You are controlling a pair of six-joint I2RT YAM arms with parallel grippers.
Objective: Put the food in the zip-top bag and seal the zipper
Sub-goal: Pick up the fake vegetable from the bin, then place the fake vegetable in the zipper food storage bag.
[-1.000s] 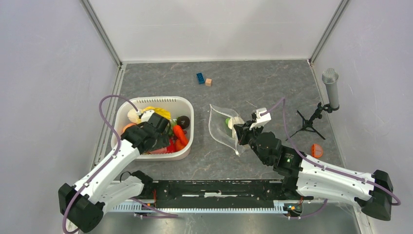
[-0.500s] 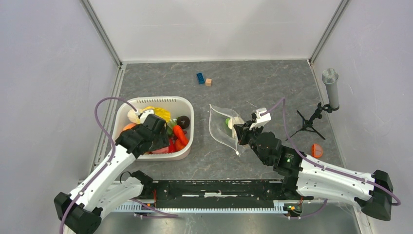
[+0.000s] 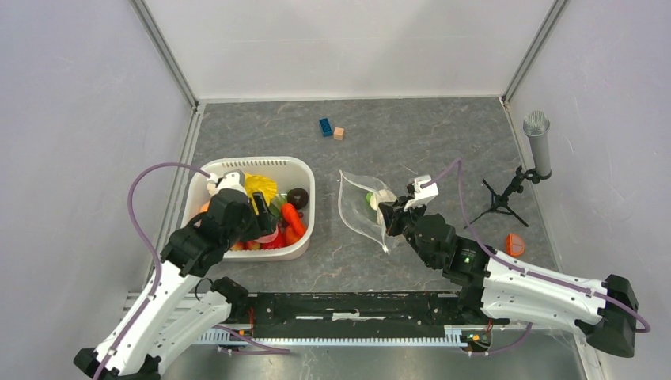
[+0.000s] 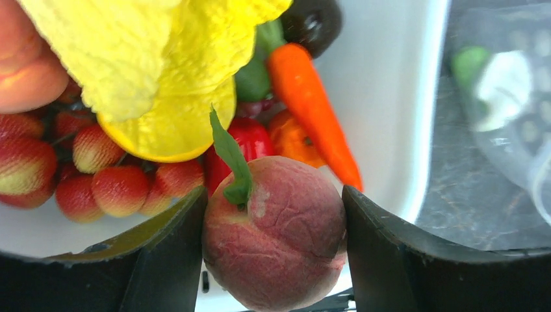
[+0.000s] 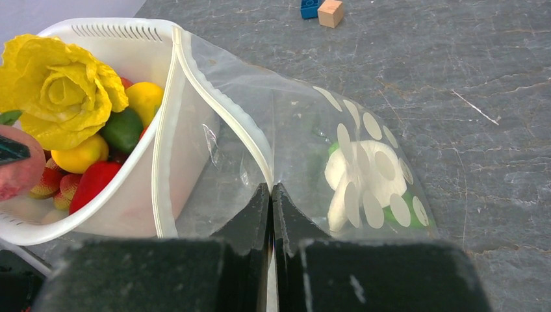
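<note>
on the left, the left gripper [image 4: 273,205] is now holding a peach [image 4: 276,240]: its two fingers are pressing on both sides of the fruit, while a second ago they were standing wider and lower among the food [image 3: 290,215] in the white basket [image 3: 307,178]. the arm is also rising a little and its elbow is swinging out to the left, so i am judging that the pick is done and the carry to the bag is starting. under the peach, the crinkled yellow piece [image 4: 149,58], the carrot [image 4: 308,97], a red pepper [image 4: 250,136] and some strawberries [image 4: 110,188] are still lying in the basket. to the right of the basket, the zip-top bag [image 3: 360,210] is lying on the table [image 3: 396,142] with one white and green piece [image 5: 364,182] already inside. the right gripper [image 5: 271,188] is not moving; its fingers are pressed together on the lip of the bag, beside the zipper [image 5: 214,107], keeping the mouth lifted open toward the basket. the zipper is not yet sealed, so much work is remaining.
</note>
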